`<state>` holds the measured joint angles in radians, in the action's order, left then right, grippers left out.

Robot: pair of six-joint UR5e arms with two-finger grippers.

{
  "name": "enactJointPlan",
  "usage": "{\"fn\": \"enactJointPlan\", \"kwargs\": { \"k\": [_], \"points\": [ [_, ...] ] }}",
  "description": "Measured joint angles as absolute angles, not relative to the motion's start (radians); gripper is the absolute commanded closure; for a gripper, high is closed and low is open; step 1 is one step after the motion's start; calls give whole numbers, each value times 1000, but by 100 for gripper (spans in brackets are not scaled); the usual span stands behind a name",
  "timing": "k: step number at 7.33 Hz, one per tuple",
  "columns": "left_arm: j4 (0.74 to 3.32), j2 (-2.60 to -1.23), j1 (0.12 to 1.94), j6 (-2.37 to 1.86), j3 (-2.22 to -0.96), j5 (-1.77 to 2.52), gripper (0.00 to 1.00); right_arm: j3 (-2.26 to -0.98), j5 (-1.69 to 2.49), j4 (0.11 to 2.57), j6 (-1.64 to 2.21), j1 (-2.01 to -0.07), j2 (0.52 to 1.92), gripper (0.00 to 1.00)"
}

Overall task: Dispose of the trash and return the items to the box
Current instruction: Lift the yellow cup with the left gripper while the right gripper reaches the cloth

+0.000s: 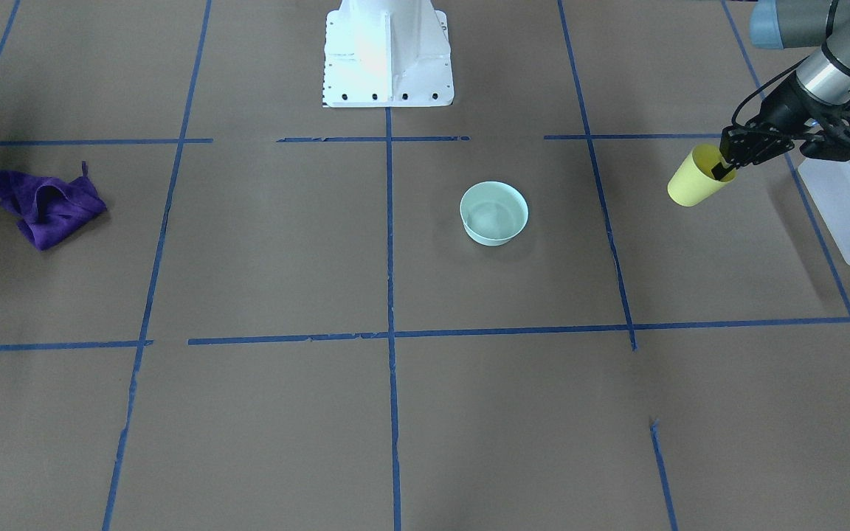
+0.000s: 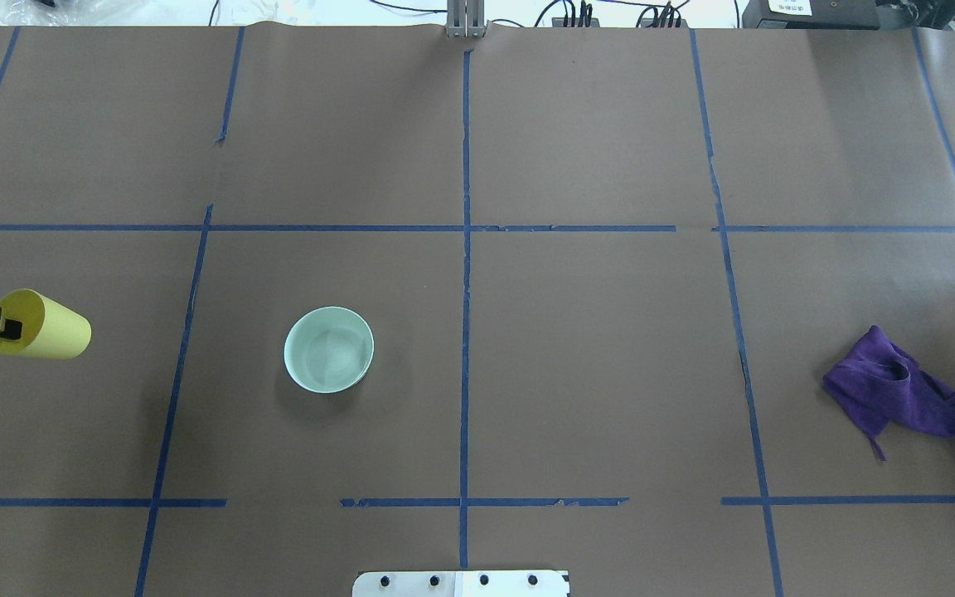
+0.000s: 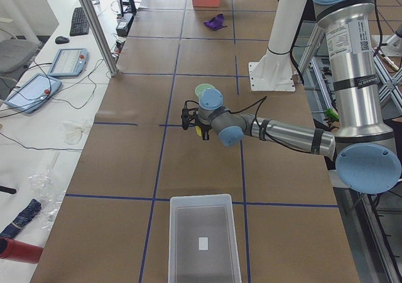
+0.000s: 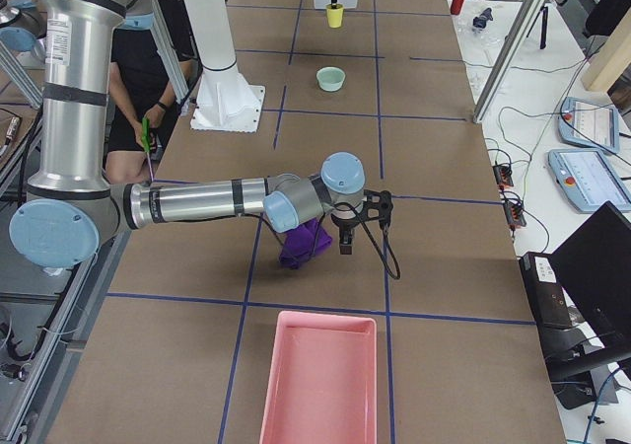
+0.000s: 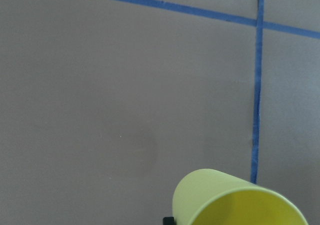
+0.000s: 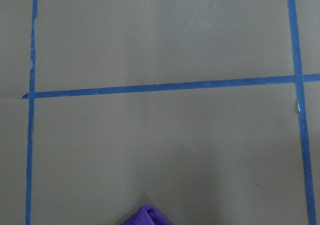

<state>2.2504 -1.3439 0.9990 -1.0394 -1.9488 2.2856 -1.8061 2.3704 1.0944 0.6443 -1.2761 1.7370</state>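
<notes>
My left gripper (image 1: 724, 158) is shut on the rim of the yellow cup (image 1: 694, 181), one finger inside it. It holds the cup tilted above the table, just beside the translucent white box (image 1: 838, 214). The cup also shows in the overhead view (image 2: 42, 325) and the left wrist view (image 5: 235, 200). The mint-green bowl (image 1: 493, 212) stands upright and empty on the table (image 2: 328, 349). My right gripper (image 4: 360, 222) hovers by a purple cloth (image 4: 304, 242); it is open.
The purple cloth (image 2: 900, 394) lies crumpled on my right side of the table. A pink bin (image 4: 320, 375) sits at that end. The white box (image 3: 204, 226) is at the left end. A white stand is at the middle of the table's edge.
</notes>
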Motion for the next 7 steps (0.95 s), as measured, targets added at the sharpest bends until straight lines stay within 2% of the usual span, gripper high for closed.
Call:
{"fn": "enactJointPlan", "kwargs": {
  "k": [2,4,7],
  "points": [
    [2156,-1347,1026,-975,-2007,2286,100,-1807,2236,925,809,-1077,1779,0],
    [2050,-1360,1100,-859,-2037,2286,100,-1809,2146,894,842,-931,1788,0],
    [1925,-1413,1233,-707,-2046,2286,100,-1813,2111,891,842,-815,1806,0]
  ]
}}
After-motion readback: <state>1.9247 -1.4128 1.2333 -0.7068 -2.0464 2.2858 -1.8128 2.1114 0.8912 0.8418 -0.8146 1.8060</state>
